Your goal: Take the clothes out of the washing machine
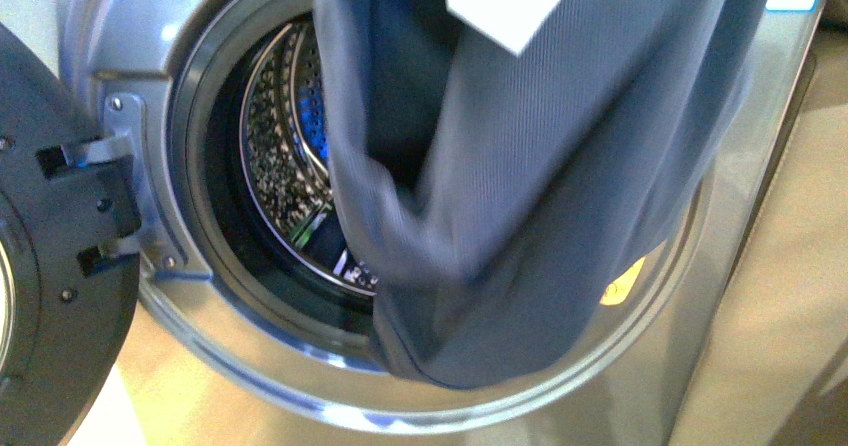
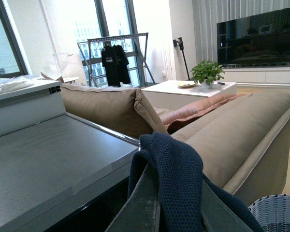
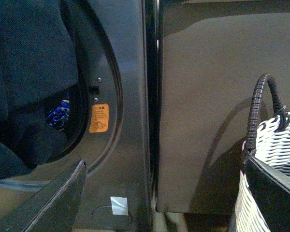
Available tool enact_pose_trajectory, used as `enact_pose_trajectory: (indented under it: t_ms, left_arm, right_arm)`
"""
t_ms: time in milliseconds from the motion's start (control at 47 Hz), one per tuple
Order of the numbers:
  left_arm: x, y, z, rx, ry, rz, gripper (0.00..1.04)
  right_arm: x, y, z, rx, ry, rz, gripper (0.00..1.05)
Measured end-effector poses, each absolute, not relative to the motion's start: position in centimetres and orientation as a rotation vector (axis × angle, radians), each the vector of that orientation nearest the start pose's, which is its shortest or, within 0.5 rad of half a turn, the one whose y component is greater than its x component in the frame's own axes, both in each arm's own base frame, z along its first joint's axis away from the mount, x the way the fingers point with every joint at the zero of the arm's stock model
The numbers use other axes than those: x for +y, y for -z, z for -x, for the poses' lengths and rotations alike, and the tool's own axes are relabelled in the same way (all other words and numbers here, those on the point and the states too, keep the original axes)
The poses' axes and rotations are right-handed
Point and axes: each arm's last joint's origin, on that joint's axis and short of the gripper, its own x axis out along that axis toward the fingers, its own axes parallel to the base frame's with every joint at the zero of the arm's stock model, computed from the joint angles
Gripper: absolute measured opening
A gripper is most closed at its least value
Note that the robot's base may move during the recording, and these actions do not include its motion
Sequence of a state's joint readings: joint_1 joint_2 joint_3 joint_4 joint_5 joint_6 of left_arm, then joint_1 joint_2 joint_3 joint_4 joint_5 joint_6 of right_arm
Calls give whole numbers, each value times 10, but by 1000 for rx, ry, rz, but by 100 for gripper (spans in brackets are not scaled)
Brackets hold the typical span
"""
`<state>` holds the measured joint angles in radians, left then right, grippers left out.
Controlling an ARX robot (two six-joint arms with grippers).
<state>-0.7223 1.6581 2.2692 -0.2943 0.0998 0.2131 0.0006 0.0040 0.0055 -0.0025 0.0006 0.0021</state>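
Observation:
The clothes [image 1: 520, 196], a blue-grey twill garment with a white label [image 1: 515, 1], hang in front of the washing machine [image 1: 150, 26] and cover the right half of its round opening. The perforated steel drum [image 1: 285, 136] shows behind them, and the door [image 1: 50, 266] stands swung open at the left. In the left wrist view my left gripper [image 2: 176, 174] is shut on a fold of the clothes [image 2: 174, 164], held above the machine's grey top [image 2: 43, 164]. My right gripper [image 3: 164, 164] is open and empty beside the machine's front [image 3: 130, 96], with the clothes [image 3: 29, 72] dark in the opening.
A grey-and-white woven basket [image 3: 275, 145] with a dark handle [image 3: 261, 106] stands close by my right gripper and also shows as basket [image 2: 275, 212]. A beige sofa [image 2: 232, 130] lies behind the machine. A yellow sticker [image 1: 622, 281] marks the door frame.

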Motion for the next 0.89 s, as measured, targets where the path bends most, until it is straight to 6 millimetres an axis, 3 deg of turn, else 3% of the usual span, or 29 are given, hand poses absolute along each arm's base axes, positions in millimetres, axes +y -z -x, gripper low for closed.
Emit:
enact_pose_trajectory:
  t_ms: [447,681,894]
  left_arm:
    - [-201,-587,-224,-396,777,-98,7]
    - [-202,-586,-224,-394,782,-98,7]
    - [-202,-586,-224,-393,781,-96,7]
  right_arm:
    - [0,-165,-98,1,-8,-2,97]
    - [-8,-178,-102,-11,-497,-221,97]
    - [-10,-213,-112,-86,-603,-229,97]
